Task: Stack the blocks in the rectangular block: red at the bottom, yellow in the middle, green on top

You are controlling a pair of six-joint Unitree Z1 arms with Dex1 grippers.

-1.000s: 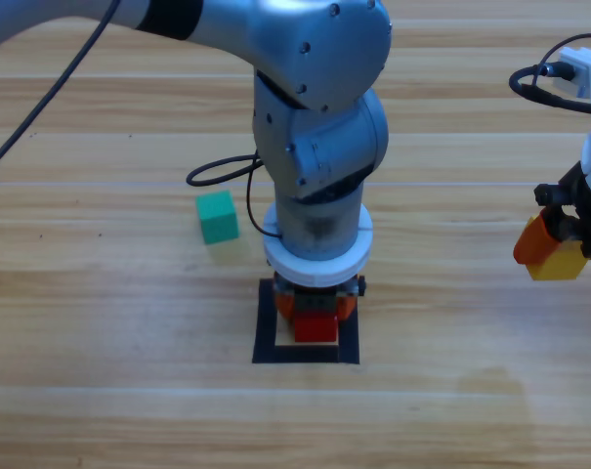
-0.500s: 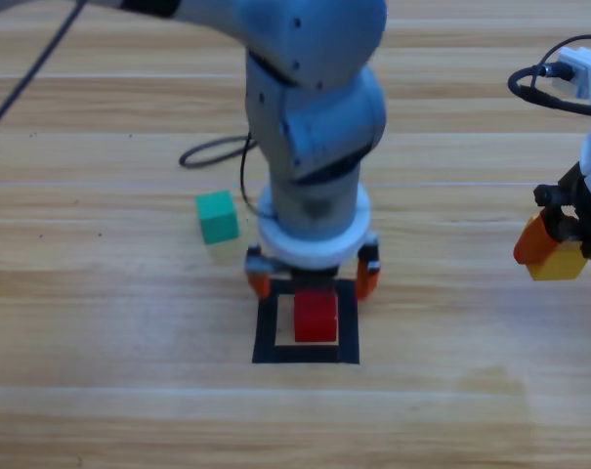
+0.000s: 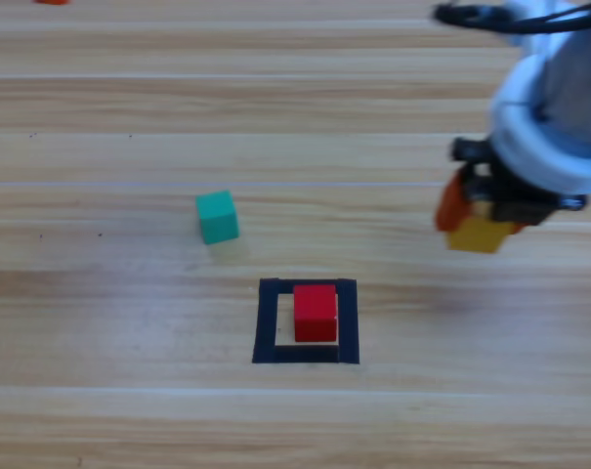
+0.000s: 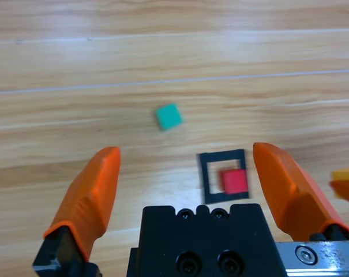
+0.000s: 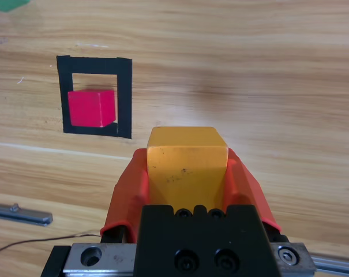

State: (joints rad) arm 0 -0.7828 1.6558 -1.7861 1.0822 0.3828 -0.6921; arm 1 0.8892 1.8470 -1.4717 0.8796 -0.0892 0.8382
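Overhead, the red cube point(image 3: 316, 312) sits alone inside the black tape frame point(image 3: 266, 322) on the wooden worktop point(image 3: 129, 410), while the right end effector point(image 3: 479, 217) hangs above and to the right of it, jaws closed on the yellow cube point(image 3: 481, 234); the green cube point(image 3: 217, 216) lies loose on the wood up and to the left of the frame, well apart. From the left wrist, the left end effector point(image 4: 191, 190) is raised high with its jaws spread wide and nothing between them, the frame point(image 4: 206, 173), red cube point(image 4: 235, 180) and green cube point(image 4: 168, 116) small below. From the right wrist, the yellow cube point(image 5: 187, 158) is clamped squarely between the orange jaws, and the red cube point(image 5: 92, 107) sits toward one corner of the frame point(image 5: 123, 98), touching or overlapping the tape. That off-centre seat looks like the risk: a yellow cube lowered on the frame's middle could catch the red cube's edge and topple or shove it off the tape.
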